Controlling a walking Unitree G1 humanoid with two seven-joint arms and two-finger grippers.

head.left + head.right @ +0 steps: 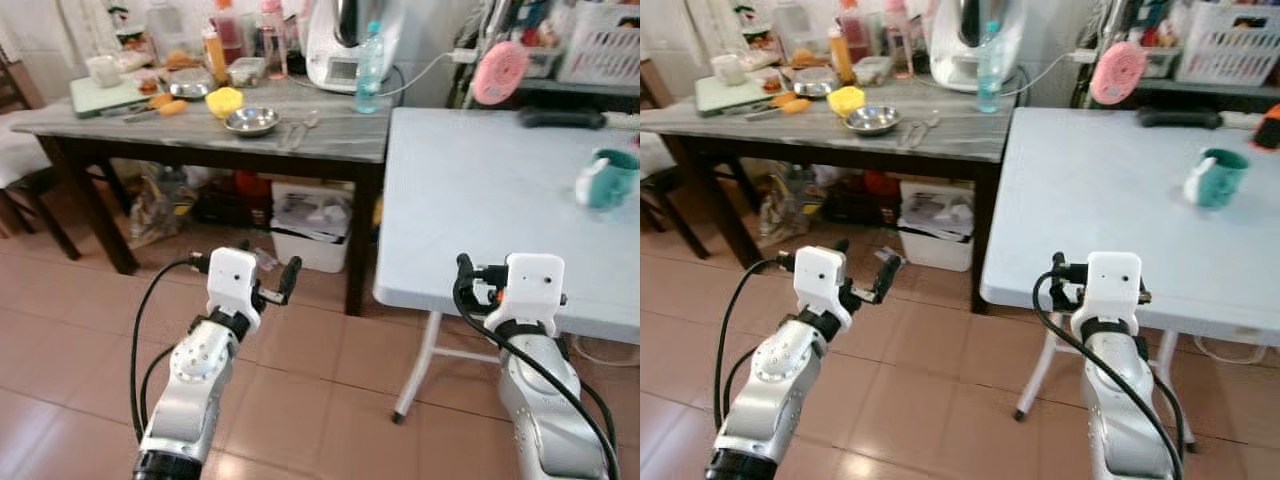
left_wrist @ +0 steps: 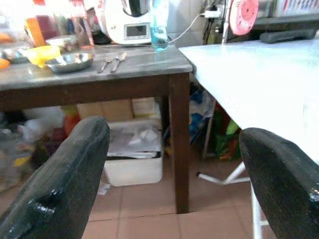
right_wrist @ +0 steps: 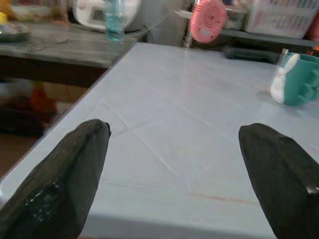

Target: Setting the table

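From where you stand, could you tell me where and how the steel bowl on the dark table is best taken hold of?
Grip the steel bowl by its thin rim, probably on the near side facing you. It sits upright, low and wide, so the body looks too broad to span. The yellow container crowds its far left side; the cutlery lies to its right.

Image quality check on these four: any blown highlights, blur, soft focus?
Left wrist view: white table on the right overexposed; near fingers soft, steel bowl and cutlery fairly sharp. Right wrist view: teal mug readable, white table evenly lit, fingers blurred. Eye views: some motion blur, mild wide-angle bending at the edges, bright back wall.
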